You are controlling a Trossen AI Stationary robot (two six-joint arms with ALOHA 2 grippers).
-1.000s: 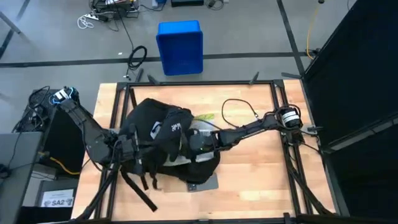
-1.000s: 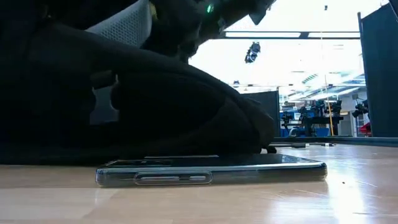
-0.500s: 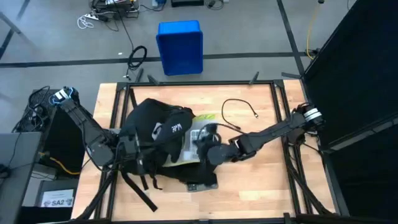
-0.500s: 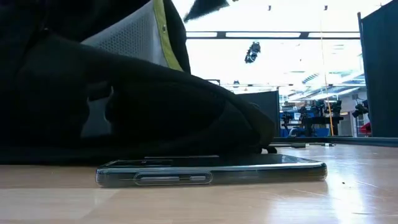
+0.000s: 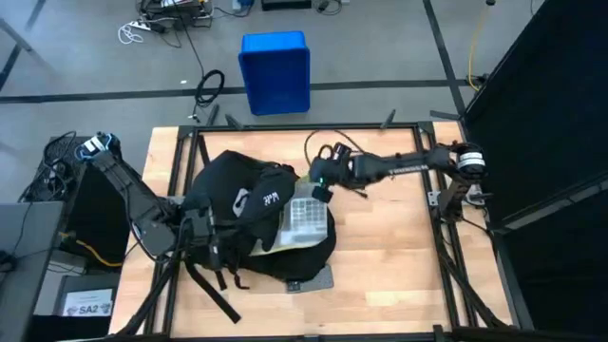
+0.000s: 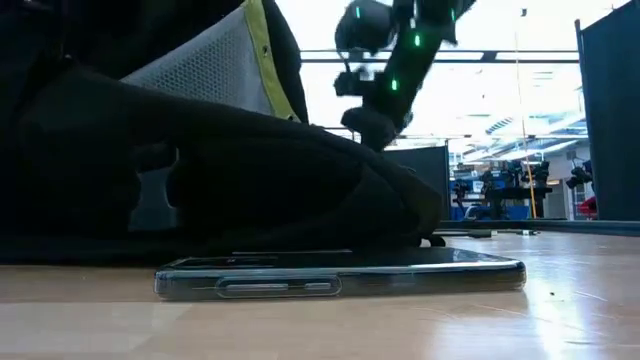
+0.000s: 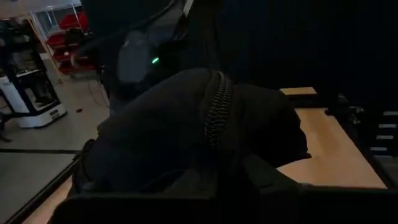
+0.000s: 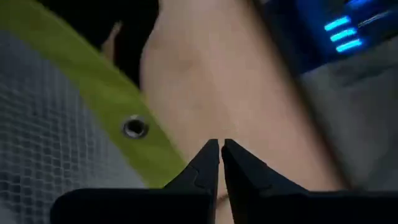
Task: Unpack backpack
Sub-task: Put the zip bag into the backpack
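Right wrist view showed the right gripper (image 8: 219, 152) pinched nearly closed and empty, above the backpack's (image 5: 249, 214) open far corner. That backpack lay left of the table's (image 5: 399, 247) middle, the left gripper (image 5: 198, 231) against its left side, fingers hidden.

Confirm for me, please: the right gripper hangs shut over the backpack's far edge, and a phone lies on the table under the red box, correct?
Not quite: there is no red box. The low view shows the phone lying on the table against the black backpack. The rest holds: the right gripper is shut, over the backpack's far edge in the high view.
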